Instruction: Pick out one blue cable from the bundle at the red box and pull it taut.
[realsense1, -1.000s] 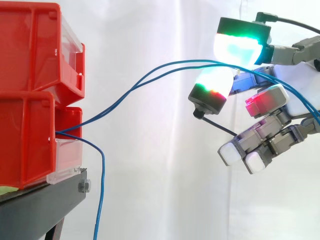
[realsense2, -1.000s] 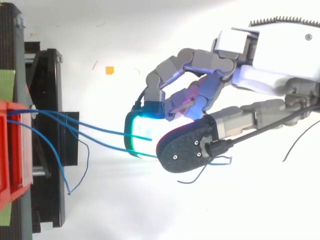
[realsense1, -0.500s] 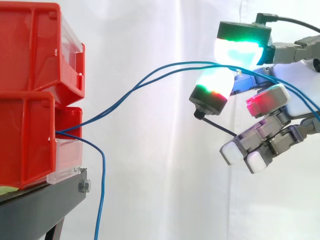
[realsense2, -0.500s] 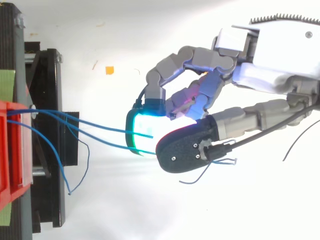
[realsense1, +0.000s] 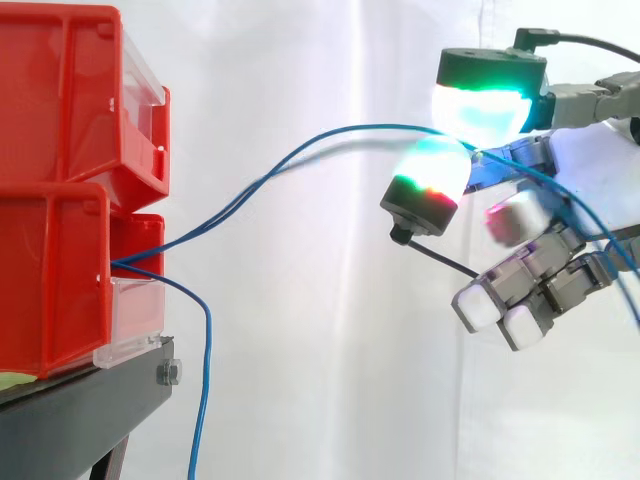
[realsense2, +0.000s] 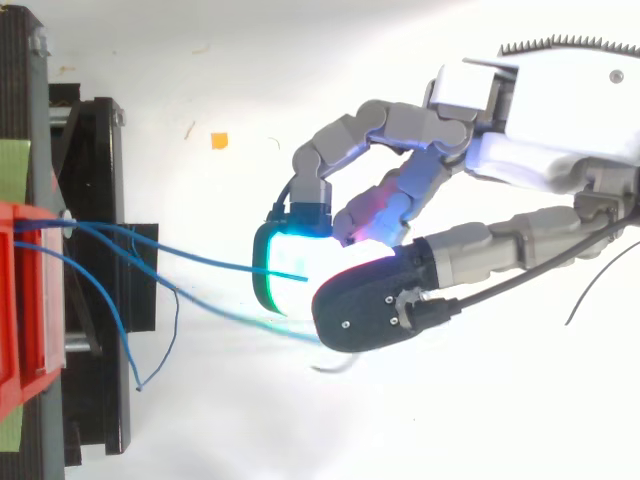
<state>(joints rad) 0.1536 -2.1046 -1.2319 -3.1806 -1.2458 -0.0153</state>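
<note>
Reaches in from the right of the side view with the hand (realsense1: 590, 195) curled. Pinches the blue cables (realsense1: 300, 152) between two glowing pads, the upper fingertip (realsense1: 483, 100) cyan and green, the lower one (realsense1: 430, 172) green with a red band (two strands seem to enter the pinch, running close together). Holds the other fingers bent below, clear of the strands. Lets both strands run on past the pinch, slanting down across the palm to the right edge.

Carries them leftward in a shallow arc, bowed upward rather than straight, down to the front of the lower red box (realsense1: 50, 280). Leaves a third blue cable (realsense1: 205, 380) untouched: comes out at the same spot, bends over and hangs down beside the black stand (realsense1: 80, 420). Has a second red box (realsense1: 70, 90) stacked on the first, and a white curtain (realsense1: 320, 350) behind everything.

From above, shows one strand lying across the cyan pad and another, blurred, passing beneath the dark fingertip; also an orange scrap (realsense2: 218, 140), well apart from the hand.
</note>
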